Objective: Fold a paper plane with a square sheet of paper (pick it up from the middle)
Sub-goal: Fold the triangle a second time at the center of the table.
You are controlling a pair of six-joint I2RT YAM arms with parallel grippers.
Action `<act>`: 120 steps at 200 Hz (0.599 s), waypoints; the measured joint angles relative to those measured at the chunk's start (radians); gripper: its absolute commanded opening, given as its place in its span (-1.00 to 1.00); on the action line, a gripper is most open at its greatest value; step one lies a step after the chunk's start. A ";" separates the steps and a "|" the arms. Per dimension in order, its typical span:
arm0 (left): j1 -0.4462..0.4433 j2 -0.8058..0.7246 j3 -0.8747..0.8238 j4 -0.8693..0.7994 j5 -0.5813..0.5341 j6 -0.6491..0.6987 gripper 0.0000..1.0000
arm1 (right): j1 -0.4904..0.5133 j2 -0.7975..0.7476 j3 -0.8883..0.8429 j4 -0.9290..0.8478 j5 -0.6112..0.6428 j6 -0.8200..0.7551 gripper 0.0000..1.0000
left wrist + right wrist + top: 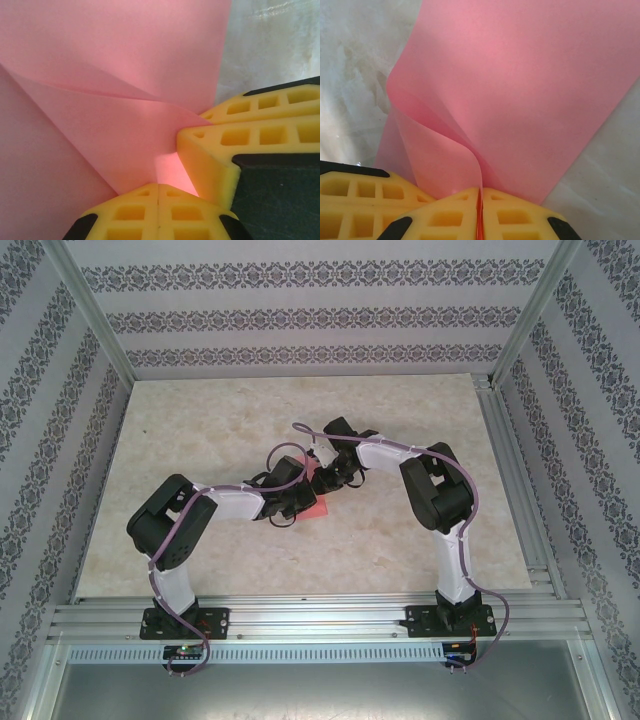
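The square sheet of paper (317, 507) is pink-red and lies mid-table between the two arms. In the left wrist view the sheet (125, 60) shows a diagonal crease and a raised fold. My right gripper (480, 189) is shut on a curled-up edge of the sheet (545, 90), with pink visible between its yellow pads. My left gripper (159, 186) is shut, tips pressed together most likely with a thin layer of the sheet between them, right at the paper beside the right gripper's fingers (215, 150). From above, the left gripper (303, 502) and right gripper (325, 483) almost touch. The paper plane is not finished yet.
The marble-patterned table (200, 440) is bordered by an aluminium frame on the right (510, 470) and a rail along the near edge (320, 615). Patterned walls close in the back and both sides.
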 measured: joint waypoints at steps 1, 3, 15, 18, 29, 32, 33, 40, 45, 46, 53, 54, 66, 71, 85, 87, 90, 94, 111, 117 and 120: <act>0.000 0.000 0.000 0.000 0.000 0.000 -1.00 | 0.000 0.000 0.000 0.000 0.000 0.000 -0.80; 0.000 0.000 0.000 0.000 0.000 0.000 -1.00 | 0.000 0.000 0.000 0.000 0.000 0.000 -0.80; 0.000 0.000 0.000 0.000 0.000 0.000 -1.00 | 0.000 0.002 0.003 -0.002 0.000 0.000 -0.80; 0.000 0.000 0.000 0.000 0.001 0.000 -1.00 | 0.000 0.002 0.003 -0.003 0.000 0.000 -0.80; 0.000 -0.002 0.000 0.000 0.001 0.000 -0.99 | 0.000 0.002 0.004 -0.005 0.000 0.000 -0.80; 0.000 -0.003 0.000 0.000 0.001 0.000 -0.99 | 0.000 0.002 0.004 -0.005 0.000 0.000 -0.80; 0.000 -0.003 0.000 0.000 0.001 0.000 -0.99 | 0.000 0.002 0.004 -0.005 0.000 0.000 -0.80; 0.000 -0.005 0.000 -0.001 0.002 0.000 -0.98 | 0.000 0.002 0.004 -0.005 0.000 0.000 -0.80; 0.000 -0.006 0.000 -0.001 0.004 0.000 -0.98 | 0.000 0.002 0.004 -0.005 0.000 0.000 -0.80; 0.000 -0.006 0.000 -0.001 0.004 0.001 -0.98 | 0.000 0.002 0.004 -0.005 0.000 0.000 -0.80; 0.000 -0.008 0.000 -0.001 0.008 0.000 -0.98 | 0.000 0.002 0.004 -0.005 0.000 0.000 -0.80; 0.000 -0.009 0.000 -0.001 0.008 0.001 -0.98 | 0.000 0.002 0.004 -0.005 0.000 0.000 -0.80; 0.000 -0.018 0.000 -0.004 0.013 0.001 -0.98 | 0.000 0.002 0.004 -0.005 0.000 0.000 -0.80; 0.000 -0.023 0.000 -0.004 0.014 0.000 -0.98 | 0.000 0.002 0.004 -0.005 0.000 0.000 -0.80; 0.000 -0.037 0.000 -0.005 0.015 0.000 -0.98 | 0.000 0.002 0.004 -0.005 0.000 0.000 -0.80; 0.000 -0.039 0.000 -0.005 0.015 0.000 -0.98 | 0.000 0.002 0.004 -0.005 0.000 0.000 -0.80; 0.000 -0.040 0.000 -0.005 0.015 0.000 -0.98 | 0.000 0.002 0.005 -0.005 0.000 0.000 -0.80; 0.000 -0.042 0.000 -0.005 0.015 0.000 -0.98 | 0.000 0.002 0.004 -0.005 0.000 0.000 -0.80; 0.000 -0.045 -0.002 -0.005 0.016 -0.004 -0.98 | 0.000 0.002 0.005 -0.005 0.000 0.000 -0.80; 0.000 -0.045 -0.004 -0.003 0.019 -0.008 -0.99 | 0.000 0.002 0.005 -0.005 0.000 0.000 -0.80; 0.000 -0.045 -0.004 0.000 0.019 -0.008 -0.99 | 0.000 0.003 0.005 -0.005 0.000 0.000 -0.80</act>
